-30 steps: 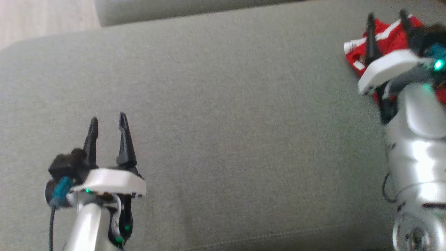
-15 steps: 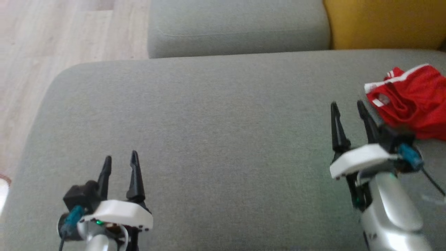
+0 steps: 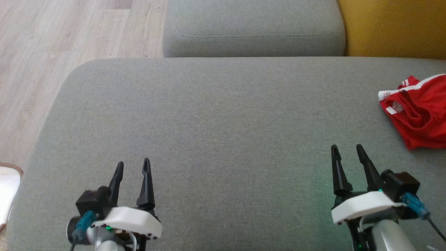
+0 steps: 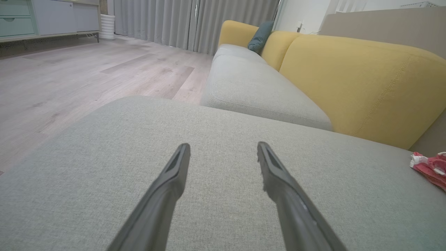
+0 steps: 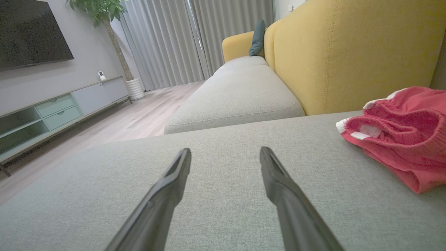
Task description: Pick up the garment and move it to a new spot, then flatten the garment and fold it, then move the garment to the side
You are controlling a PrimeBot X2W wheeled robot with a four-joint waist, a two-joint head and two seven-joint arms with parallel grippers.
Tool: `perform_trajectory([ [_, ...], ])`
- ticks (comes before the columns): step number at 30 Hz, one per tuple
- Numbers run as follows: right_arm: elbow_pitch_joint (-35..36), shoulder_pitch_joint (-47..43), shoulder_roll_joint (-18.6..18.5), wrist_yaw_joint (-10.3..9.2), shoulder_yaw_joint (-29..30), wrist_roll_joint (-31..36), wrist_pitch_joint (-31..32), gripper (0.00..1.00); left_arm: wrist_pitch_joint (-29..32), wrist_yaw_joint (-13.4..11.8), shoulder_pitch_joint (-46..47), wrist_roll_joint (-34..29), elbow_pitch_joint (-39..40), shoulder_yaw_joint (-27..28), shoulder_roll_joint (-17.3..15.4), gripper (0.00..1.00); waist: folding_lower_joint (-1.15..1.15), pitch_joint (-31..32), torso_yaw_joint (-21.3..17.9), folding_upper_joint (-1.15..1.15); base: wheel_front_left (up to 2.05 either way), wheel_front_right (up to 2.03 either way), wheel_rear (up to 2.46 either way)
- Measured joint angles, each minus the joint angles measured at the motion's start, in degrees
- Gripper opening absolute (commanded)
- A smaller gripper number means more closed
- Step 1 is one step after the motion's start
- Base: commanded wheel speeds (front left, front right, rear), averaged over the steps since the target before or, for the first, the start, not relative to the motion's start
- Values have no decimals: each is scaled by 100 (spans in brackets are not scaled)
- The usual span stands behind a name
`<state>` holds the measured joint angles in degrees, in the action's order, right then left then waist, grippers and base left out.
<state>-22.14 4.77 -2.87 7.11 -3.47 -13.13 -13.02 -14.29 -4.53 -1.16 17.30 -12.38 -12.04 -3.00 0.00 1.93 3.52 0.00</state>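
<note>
The garment (image 3: 420,113), a red mesh jersey with white stripe trim, lies folded in a small bundle at the right edge of the grey sofa cushion (image 3: 216,125). The right wrist view has the garment (image 5: 400,136) up and to the right, the left wrist view catches it (image 4: 432,167) at the far right. My right gripper (image 3: 346,150) stands open over bare cushion, below and left of the garment and apart from it. At the lower left, my left gripper (image 3: 133,165) is open with nothing between its fingers.
A second grey seat cushion (image 3: 254,31) lies beyond the near one, with the yellow backrest (image 3: 393,28) at the top right. Wooden floor (image 3: 52,52) runs along the left. A TV cabinet (image 5: 52,111) stands far off.
My right gripper has pulled back from the garment toward the lower left, open and empty. The head camera has swung, bringing the far cushion, the backrest and the floor into the picture.
</note>
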Motion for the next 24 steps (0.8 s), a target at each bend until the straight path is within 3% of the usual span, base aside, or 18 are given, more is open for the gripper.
perform_trajectory([
  [21,455,-207,14,0,97,9,178,100,2,4,14,9,-147,-33,1,100,0,-38,-29,0,0,0,0],
  [22,376,-212,15,-1,90,9,178,0,13,4,2,9,-230,-33,1,0,0,-37,-29,0,0,0,0],
  [24,185,-286,25,-1,79,8,178,0,16,4,-97,10,-415,-34,1,0,0,-38,-29,0,0,0,0],
])
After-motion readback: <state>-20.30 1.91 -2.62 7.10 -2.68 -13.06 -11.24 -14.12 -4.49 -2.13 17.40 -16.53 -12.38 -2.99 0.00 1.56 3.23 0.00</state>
